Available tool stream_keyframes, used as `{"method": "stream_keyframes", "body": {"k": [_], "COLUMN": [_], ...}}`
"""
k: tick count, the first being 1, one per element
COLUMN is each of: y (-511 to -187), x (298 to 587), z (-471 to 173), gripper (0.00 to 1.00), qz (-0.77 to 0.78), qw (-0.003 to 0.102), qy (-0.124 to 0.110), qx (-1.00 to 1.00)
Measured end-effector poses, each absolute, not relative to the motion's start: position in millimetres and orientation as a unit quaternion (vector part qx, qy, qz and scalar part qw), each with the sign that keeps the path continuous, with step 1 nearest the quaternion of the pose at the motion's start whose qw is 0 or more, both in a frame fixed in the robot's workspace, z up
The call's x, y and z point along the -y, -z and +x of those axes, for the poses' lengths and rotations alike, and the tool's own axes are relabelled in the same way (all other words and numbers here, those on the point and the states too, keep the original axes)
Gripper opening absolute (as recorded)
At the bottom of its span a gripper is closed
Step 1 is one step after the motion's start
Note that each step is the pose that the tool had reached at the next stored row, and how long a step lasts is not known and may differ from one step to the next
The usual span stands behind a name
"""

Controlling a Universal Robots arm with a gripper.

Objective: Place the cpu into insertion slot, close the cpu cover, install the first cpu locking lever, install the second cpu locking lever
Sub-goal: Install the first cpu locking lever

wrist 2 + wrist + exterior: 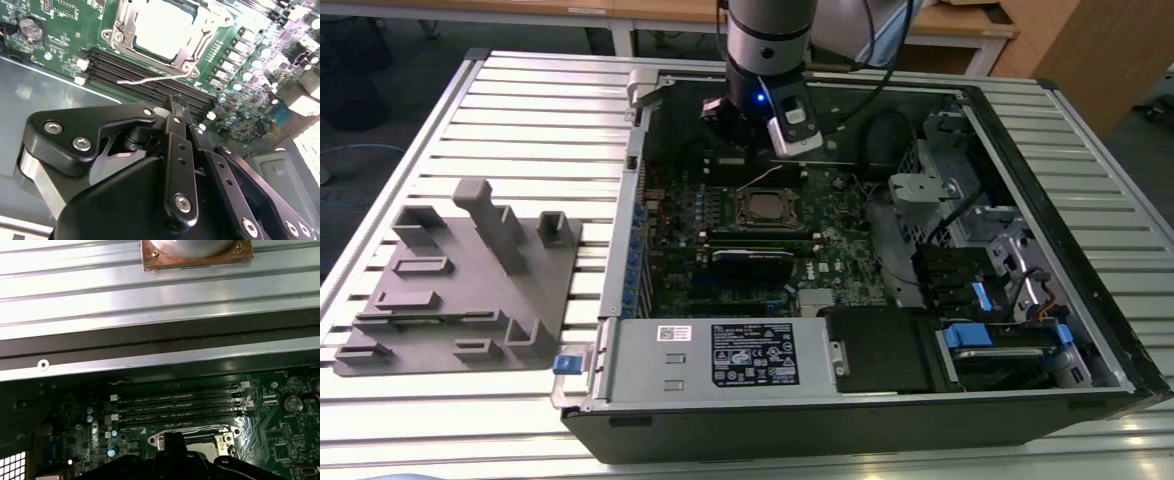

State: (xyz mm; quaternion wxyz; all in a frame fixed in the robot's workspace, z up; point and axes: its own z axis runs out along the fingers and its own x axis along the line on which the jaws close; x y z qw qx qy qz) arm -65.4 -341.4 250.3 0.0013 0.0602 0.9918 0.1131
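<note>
The cpu [162,25] lies in the insertion slot [765,208], its pale metal top showing through the window of the cpu cover [124,31], which is down flat over it. One thin wire locking lever [150,78] is unlatched and juts out over the black memory slots [135,70]; in the exterior view the lever [761,178] rises just behind the socket. My gripper [176,101] hangs above the memory slots, a short way from the lever's free end. It is shut with nothing in it. In the first wrist view the gripper [172,439] overlaps the socket frame [225,436].
The open computer case [620,250] lies on a slatted metal table [520,120]. A grey fixture block [467,280] sits on the exterior view's left. The power supply [720,355], drive cage [961,200] and cables crowd the board. A copper-based cooler [195,252] rests outside the case.
</note>
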Motion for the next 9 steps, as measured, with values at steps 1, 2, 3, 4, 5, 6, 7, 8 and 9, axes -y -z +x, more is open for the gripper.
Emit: {"method": "stream_keyframes", "body": {"k": [1, 2, 3, 4, 5, 6, 7, 8, 9], "y": [-249, -248, -247, -246, -244, -243, -241, -240, -238], "x": [341, 341, 341, 341, 341, 341, 341, 341, 341], "z": [-64, -64, -63, -63, -62, -62, -62, -61, -61], "gripper": [0.11, 0.11, 0.11, 0.11, 0.11, 0.11, 0.11, 0.11, 0.11], "qz": [0.060, 0.060, 0.060, 0.060, 0.060, 0.060, 0.060, 0.060, 0.060], "qw": [0.001, 0.001, 0.001, 0.001, 0.001, 0.001, 0.001, 0.001, 0.001], "qy": [-0.113, -0.113, -0.114, -0.114, -0.115, -0.115, -0.115, -0.115, -0.115], "qx": [-0.992, -0.992, -0.992, -0.992, -0.992, -0.992, -0.992, -0.992, -0.992]}}
